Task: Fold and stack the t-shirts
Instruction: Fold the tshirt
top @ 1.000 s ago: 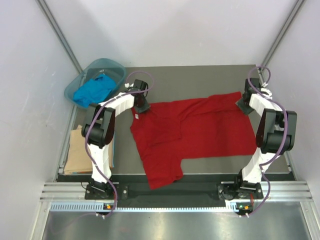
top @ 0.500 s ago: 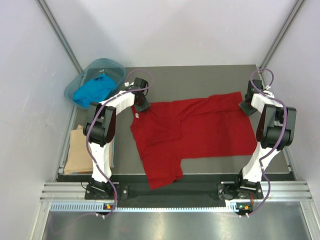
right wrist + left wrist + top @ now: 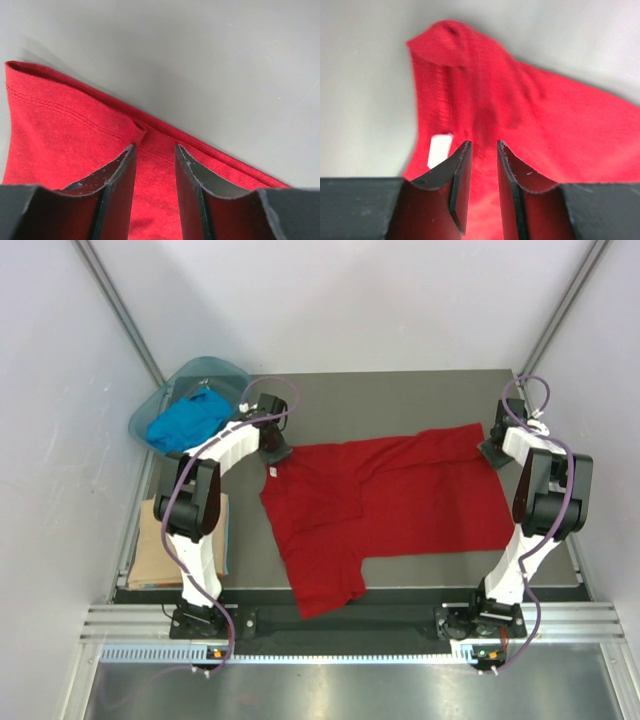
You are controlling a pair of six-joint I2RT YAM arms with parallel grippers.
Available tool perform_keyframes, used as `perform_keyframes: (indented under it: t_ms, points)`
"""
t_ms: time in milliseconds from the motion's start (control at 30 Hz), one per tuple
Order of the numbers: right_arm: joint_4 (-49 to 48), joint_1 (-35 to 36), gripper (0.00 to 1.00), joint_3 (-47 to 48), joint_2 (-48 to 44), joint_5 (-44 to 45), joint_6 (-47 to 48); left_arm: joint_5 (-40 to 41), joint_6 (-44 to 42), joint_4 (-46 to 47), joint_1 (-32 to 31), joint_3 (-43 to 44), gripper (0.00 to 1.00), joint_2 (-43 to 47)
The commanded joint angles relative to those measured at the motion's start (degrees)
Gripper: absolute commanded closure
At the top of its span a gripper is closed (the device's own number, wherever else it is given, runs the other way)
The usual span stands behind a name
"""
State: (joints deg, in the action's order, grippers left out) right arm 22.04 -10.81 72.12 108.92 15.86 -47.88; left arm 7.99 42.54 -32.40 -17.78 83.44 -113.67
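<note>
The deep red t-shirt (image 3: pixel 390 495) lies spread flat on the grey table, with one sleeve reaching toward the near edge. Its white neck label (image 3: pixel 270 471) shows at the left corner. My left gripper (image 3: pixel 275 450) hovers at the shirt's far-left corner, jaws slightly apart and holding nothing. The left wrist view shows red cloth (image 3: pixel 520 110) and the label (image 3: pixel 440 150) below the gripper (image 3: pixel 483 145). My right gripper (image 3: pixel 493 452) is at the far-right corner, open over the hem (image 3: pixel 65 135), as the right wrist view (image 3: pixel 155 147) shows.
The bright blue t-shirt (image 3: pixel 188 418) lies crumpled in the teal plastic basin (image 3: pixel 215 370) at the far left. The tan t-shirt (image 3: pixel 155 545) lies folded on the left edge of the table. Grey walls stand close on both sides.
My left gripper has risen a little, still over the shirt's corner. The right gripper has shifted slightly away from the shirt. The shirt has stayed in place.
</note>
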Motion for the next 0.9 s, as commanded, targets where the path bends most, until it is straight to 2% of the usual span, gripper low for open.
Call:
perform_keyframes:
  t_ms: [0,533,867]
  points:
    - [-2.4,-0.9,0.63,2.2,-2.0,0.0,-0.9,-6.0,-2.3,4.7,0.2,-1.1,0.68,5.6]
    - [-2.7,-0.5,0.64,-0.7,-7.5,-0.8,-3.3,-9.6,-2.3,5.3,0.3,5.1,0.67,-5.0]
    - [-2.0,-0.5,0.62,1.4,-3.3,-0.7,-4.0,-1.2,-0.9,-0.6,0.3,5.0,0.66,-6.7]
